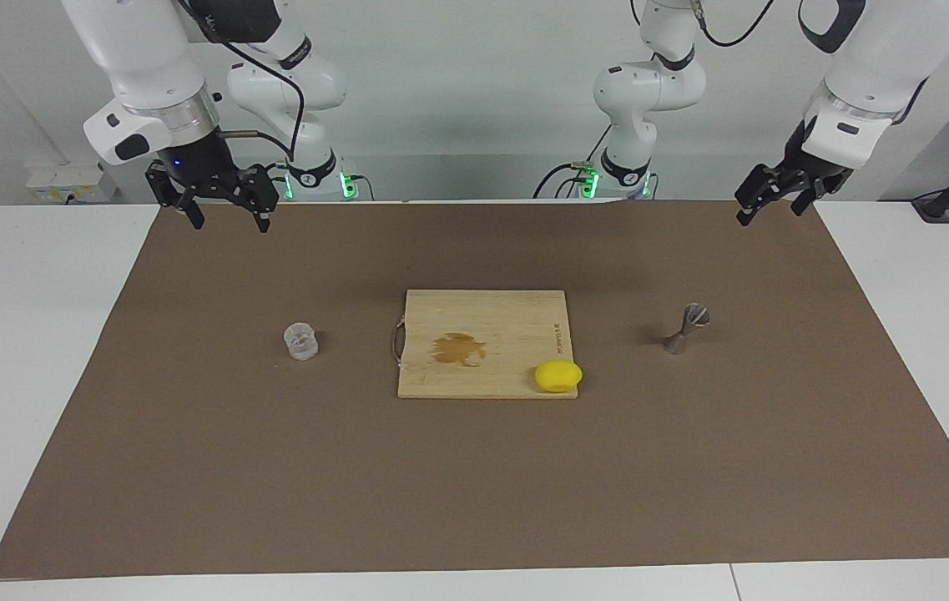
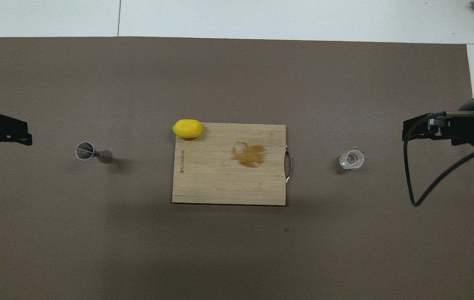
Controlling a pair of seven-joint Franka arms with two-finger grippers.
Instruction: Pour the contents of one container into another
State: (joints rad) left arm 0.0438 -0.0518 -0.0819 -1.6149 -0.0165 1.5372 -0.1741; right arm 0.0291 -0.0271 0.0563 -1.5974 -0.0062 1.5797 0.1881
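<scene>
Hanging with jaws apart and empty, the left gripper [image 1: 768, 204] and right gripper [image 1: 224, 210] wait over the desk's ends. The glass [image 1: 301, 342] stands toward the right arm's end, the jigger [image 1: 685, 329] toward the left's, a cutting board [image 1: 482, 334] with a lemon [image 1: 558, 376] between.

A small squat clear glass tumbler with a textured, faceted wall [image 1: 301, 342] stands upright on the brown mat, mouth up, toward the right arm's end of the tabletop, at about three o'clock in the overhead view. A small grey metal hourglass-shaped jigger with a narrow waist [image 1: 686, 329] stands upright well apart from it, toward the left arm's end, at about nine o'clock there, its upper cone open.
</scene>
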